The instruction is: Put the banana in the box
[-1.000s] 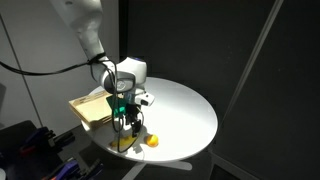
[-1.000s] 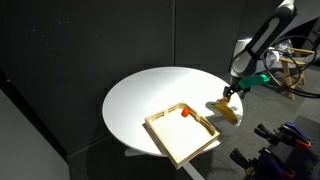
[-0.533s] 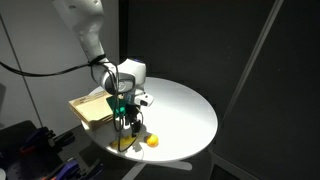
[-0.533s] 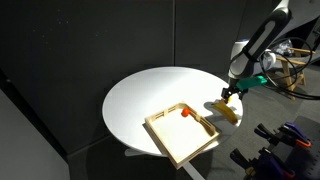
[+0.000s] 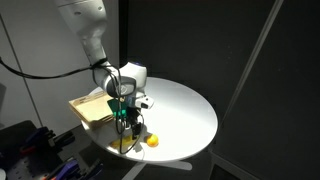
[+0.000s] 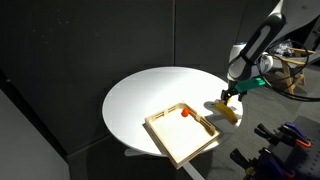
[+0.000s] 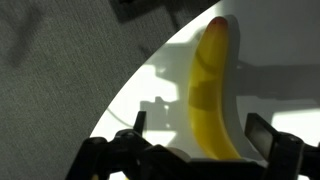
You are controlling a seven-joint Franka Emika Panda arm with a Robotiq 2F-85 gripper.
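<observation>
The yellow banana (image 7: 212, 90) lies on the white round table near its edge. It shows in both exterior views (image 6: 231, 112) (image 5: 131, 142). My gripper (image 7: 198, 128) is open just above it, with one finger on each side of the banana and not closed on it. The gripper also shows in both exterior views (image 6: 228, 98) (image 5: 128, 123). The light wooden box (image 6: 172, 148) with a small red object inside near one corner sits on the table beside the banana, also seen in an exterior view (image 5: 88, 109).
A small orange-yellow ball (image 5: 152, 141) lies on the table (image 6: 150, 95) next to the banana. The table edge is close to the banana. Dark stands and equipment (image 6: 285, 140) are beyond the table.
The arm has shifted only very slightly over the banana. The banana and the box have not moved.
</observation>
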